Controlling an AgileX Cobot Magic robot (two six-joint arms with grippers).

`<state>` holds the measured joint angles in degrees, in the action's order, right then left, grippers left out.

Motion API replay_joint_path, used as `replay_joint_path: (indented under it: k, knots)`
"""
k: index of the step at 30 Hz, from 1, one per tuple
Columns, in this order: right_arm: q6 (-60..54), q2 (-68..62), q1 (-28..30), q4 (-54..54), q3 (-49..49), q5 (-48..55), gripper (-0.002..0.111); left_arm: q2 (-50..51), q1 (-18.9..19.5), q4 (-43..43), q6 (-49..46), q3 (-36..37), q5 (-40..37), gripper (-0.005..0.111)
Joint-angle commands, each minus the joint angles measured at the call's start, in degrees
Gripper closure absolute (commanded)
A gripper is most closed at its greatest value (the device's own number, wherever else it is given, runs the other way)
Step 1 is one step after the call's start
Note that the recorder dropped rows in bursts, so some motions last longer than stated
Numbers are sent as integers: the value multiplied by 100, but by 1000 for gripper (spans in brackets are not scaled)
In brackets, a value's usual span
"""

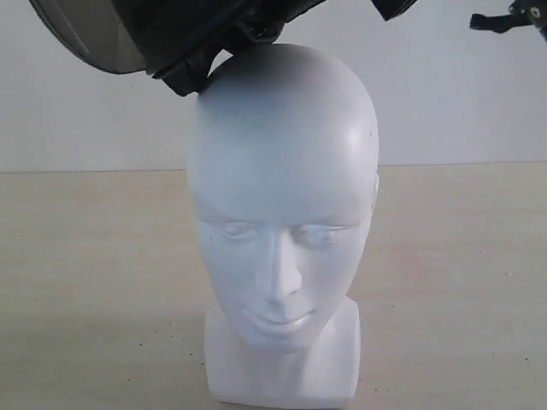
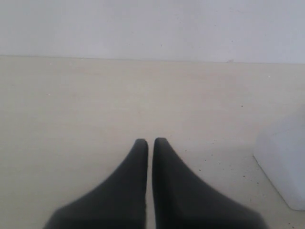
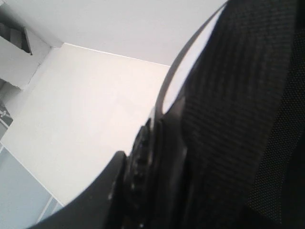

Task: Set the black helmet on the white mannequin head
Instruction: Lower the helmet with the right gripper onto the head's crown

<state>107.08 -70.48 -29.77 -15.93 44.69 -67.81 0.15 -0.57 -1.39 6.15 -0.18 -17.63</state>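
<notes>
**Operator:** Report the left gripper (image 2: pixel 150 149), nearest item first.

**Inspector:** Its two black fingers (image 2: pixel 133 191) stood almost together. Only a thin slit lay between the tips, and nothing was in it. They hung over the pale table (image 2: pixel 71 119). Beyond the tips and off to one side, the mannequin head (image 2: pixel 283 167) showed only as a white blocky corner resting on the table. A plain white wall (image 2: pixel 152 24) closed the view.

**Operator:** And the right gripper (image 3: pixel 147 160)?

**Inspector:** The helmet (image 3: pixel 238 119) filled about the right half of the wrist view at close range, showing black mesh lining and a thin curved rim edge. One ribbed finger pad (image 3: pixel 138 157) lay pressed against the lining. The opposite finger was hidden behind the lining. As far as could be seen, the jaws were clamped on the helmet.

**Operator:** Where was the head in the exterior view?

**Inspector:** It stood upright on the table at the middle of the view, facing the camera. Its square neck base (image 1: pixel 282 367) sat flat on the surface.

**Operator:** Where was the helmet?

**Inspector:** It was in the air, above and left of the crown, tilted and cut off by the top edge of the view. Its smoky visor (image 1: pixel 94 34) pointed left. A black strap piece (image 1: pixel 188 79) at the lower edge met the upper left of the crown, but contact could not be confirmed. The helmet was not yet seated on the head.
</notes>
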Motion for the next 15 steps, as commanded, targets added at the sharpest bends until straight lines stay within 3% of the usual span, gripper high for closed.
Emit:
replay_joint_path:
  k: [1,15]
  knots:
    - [-154,34,-5,0,-137,-216,109,-15,2,28,-17,18,4,102]
    - [-394,19,-5,-238,-483,-216,109,-15,2,28,-17,18,4,102]
